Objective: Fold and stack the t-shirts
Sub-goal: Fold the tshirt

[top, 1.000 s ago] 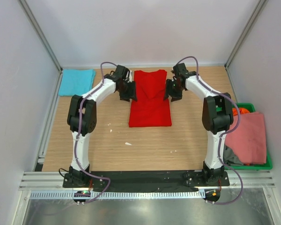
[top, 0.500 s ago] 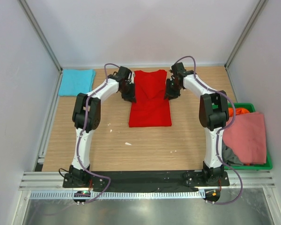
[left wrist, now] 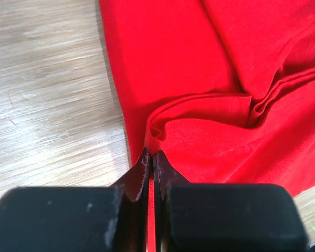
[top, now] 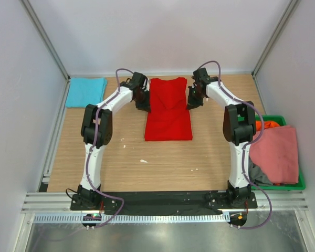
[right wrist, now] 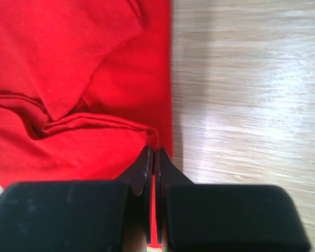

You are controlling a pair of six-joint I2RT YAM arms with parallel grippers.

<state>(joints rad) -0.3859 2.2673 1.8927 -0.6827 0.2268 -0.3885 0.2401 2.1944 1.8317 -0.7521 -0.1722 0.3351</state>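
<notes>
A bright red t-shirt (top: 168,110) lies folded into a long strip on the wooden table, collar end toward the back wall. My left gripper (top: 146,103) is shut on its left edge (left wrist: 163,126), red cloth pinched between the jaws. On the opposite side my right gripper (top: 191,101) is shut on the right edge (right wrist: 121,131) in the same way. A turquoise t-shirt (top: 85,91) lies folded at the back left. A salmon pink t-shirt (top: 276,153) drapes over the crate, with orange (top: 266,125) and dark grey (top: 261,174) cloth showing under it.
A green plastic crate (top: 291,184) stands at the right edge of the table beside the right arm. White walls and metal frame posts close in the table on three sides. Small white specks (top: 143,160) lie on the wood in front of the red t-shirt.
Both grippers moved inward and closed on the red t-shirt's side edges. The cloth is bunched slightly at each grip.
</notes>
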